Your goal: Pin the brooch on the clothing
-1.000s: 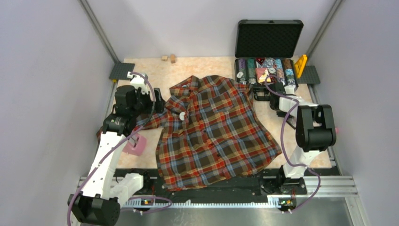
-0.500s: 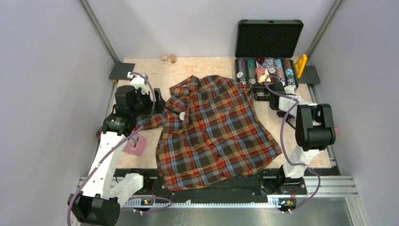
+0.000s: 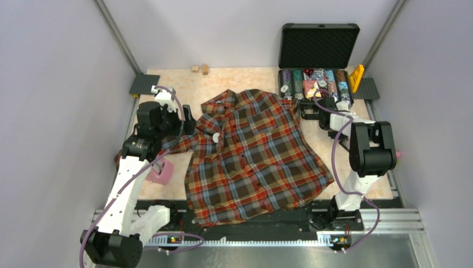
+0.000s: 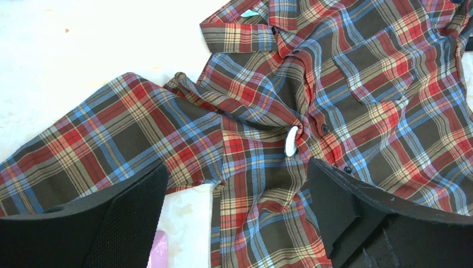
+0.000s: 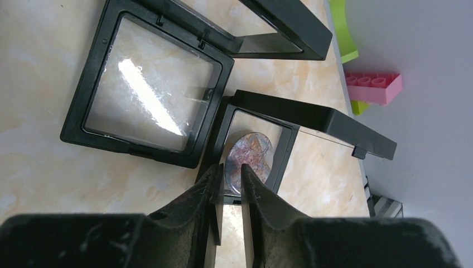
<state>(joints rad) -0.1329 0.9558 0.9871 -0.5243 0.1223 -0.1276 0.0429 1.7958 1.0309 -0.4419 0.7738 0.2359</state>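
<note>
The plaid shirt (image 3: 256, 151) lies spread on the table, collar towards the back. The left wrist view shows its collar, pocket and left sleeve (image 4: 362, 72). My left gripper (image 3: 187, 121) hangs open and empty over the sleeve and shoulder (image 4: 237, 170). A small white disc (image 4: 290, 140) sits on the shirt's button placket. My right gripper (image 3: 312, 109) is low over the table to the right of the shirt. In the right wrist view its fingers (image 5: 231, 177) are slightly apart at the near edge of the brooch (image 5: 249, 156), a round blue-pinkish disc lying in an open black display frame (image 5: 334, 120).
A second open black frame (image 5: 148, 92) lies beside the first. An open black case (image 3: 318, 61) of colourful items stands at the back right. A pink block (image 3: 160, 173) lies left of the shirt. Pink (image 5: 373, 88) and green (image 5: 343, 28) bricks lie near the right wall.
Nothing has visibly changed apart from a very slight shift of the right arm.
</note>
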